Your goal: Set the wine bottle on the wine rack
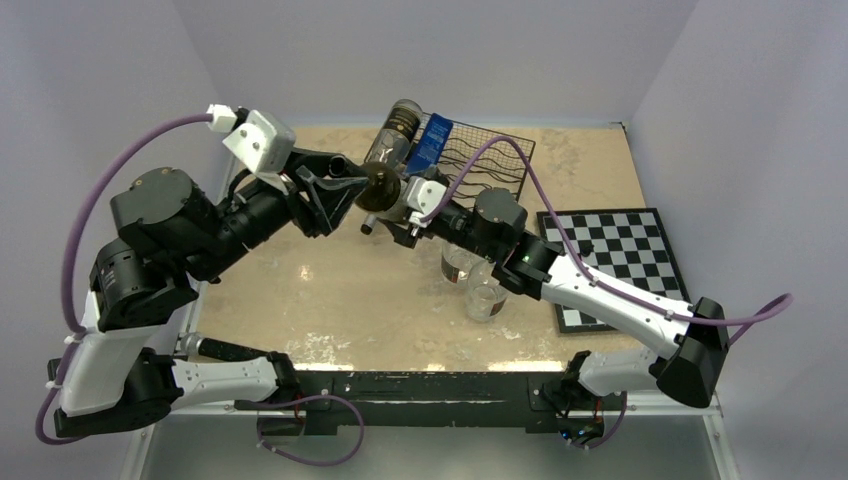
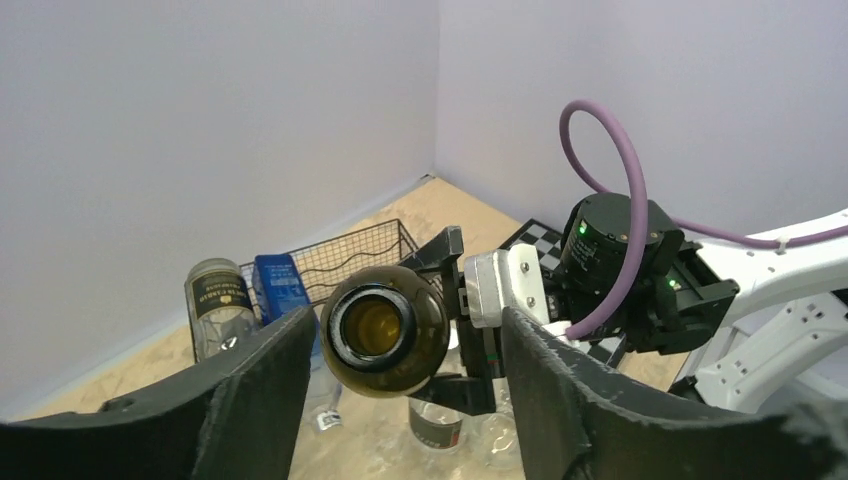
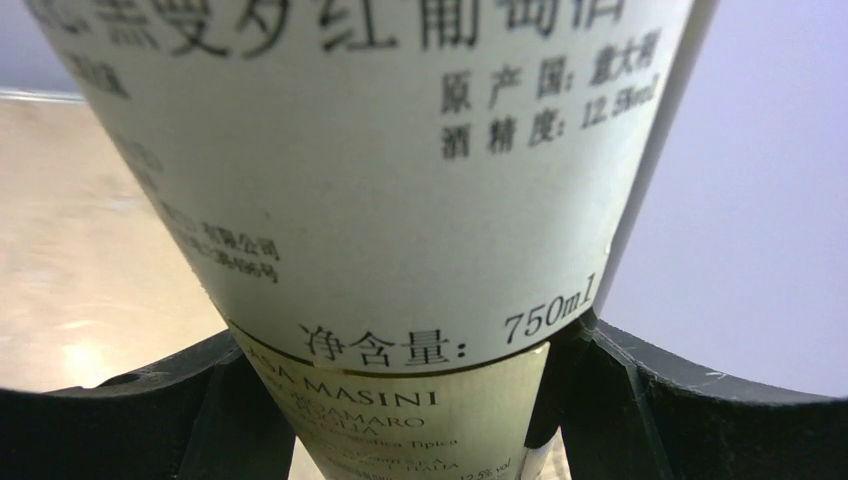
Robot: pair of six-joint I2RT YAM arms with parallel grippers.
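Two grippers are recorded at the wine bottle (image 1: 378, 190), which is carried clear of the table near its middle, towards the far side. At the left, the left gripper (image 1: 355, 193) is seen with its fingers (image 2: 250, 400) spread wide. The bottle's mouth is presented end-on between them, closer to the left finger. Contact between these fingers and the glass cannot be confirmed.

The bottle's long axis is judged to run from left to right, neck towards the left gripper and roughly in line with its reach. To the right of the neck, the right gripper (image 3: 410, 350) is closed around the labelled body, with one finger pressed on each side of the label. So far as can be told, the weight is borne by the right arm alone.

Further right and farther away, the wine rack (image 1: 495, 165) is set at the far edge of the table. The right arm is judged the nearer one for the placing. A jar (image 1: 398, 135) and a blue box (image 1: 430, 145) are noted at the rack's left end; whether they stand on the wires or beside them cannot be told.

The bottle's neck is seen pointing towards the left gripper in the top view. The right wrist view is filled by the label, so the rack is not shown there. The cradles are partly crossed by a purple cable (image 1: 497, 140).
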